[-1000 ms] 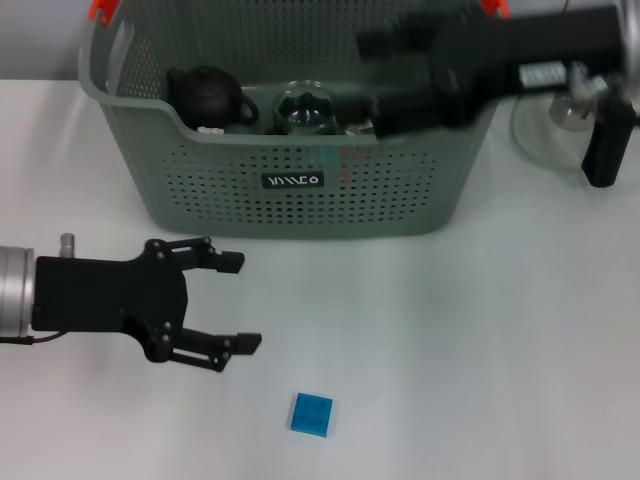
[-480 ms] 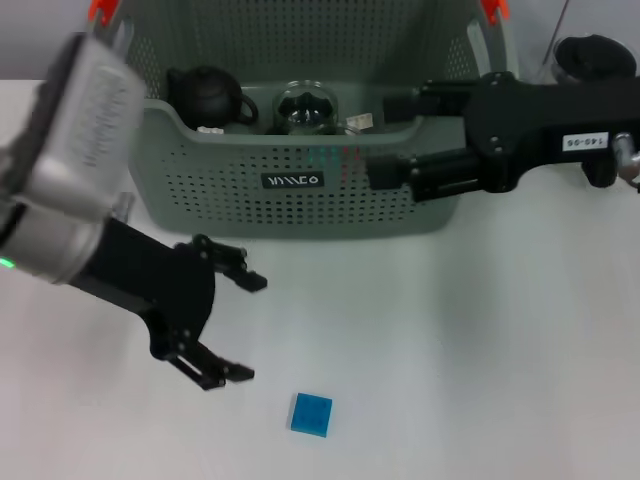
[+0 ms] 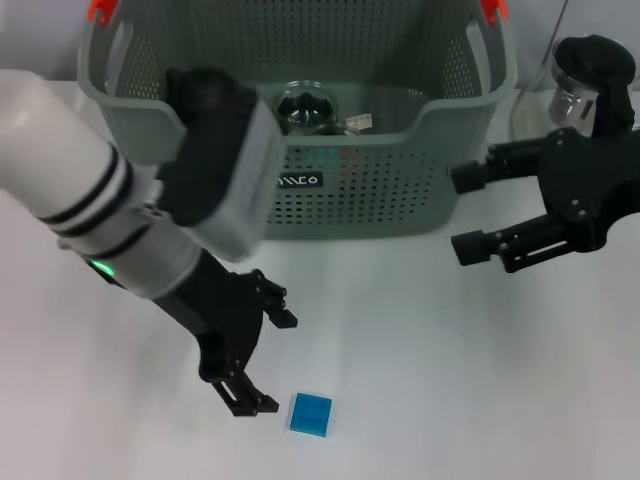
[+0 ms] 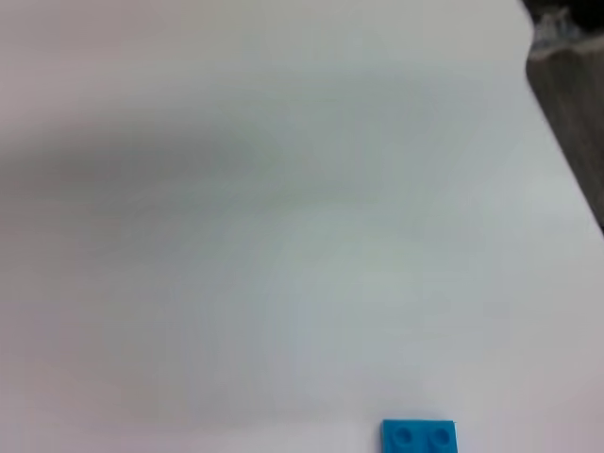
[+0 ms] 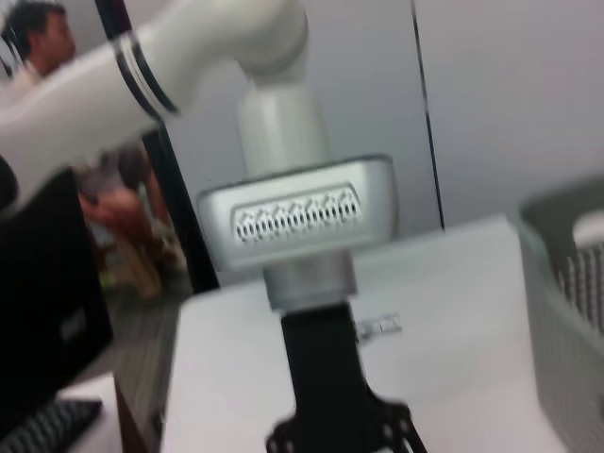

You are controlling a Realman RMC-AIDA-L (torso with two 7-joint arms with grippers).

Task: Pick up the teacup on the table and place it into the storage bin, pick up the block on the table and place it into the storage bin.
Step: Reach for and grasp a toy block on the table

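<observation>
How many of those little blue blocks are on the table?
1. The single blue block lies on the white table, close beside the open left claw, well in front of the storage bin. Any others inside the bin would be hidden.

This looks like a robot lab or test room. A plain white desk (image 3: 480,380) stands before bare grey wall panels (image 5: 510,104). Behind the desk's far edge a person (image 5: 42,42) sits among dark equipment, with what seems a keyboard (image 5: 42,429) at the near corner.
</observation>
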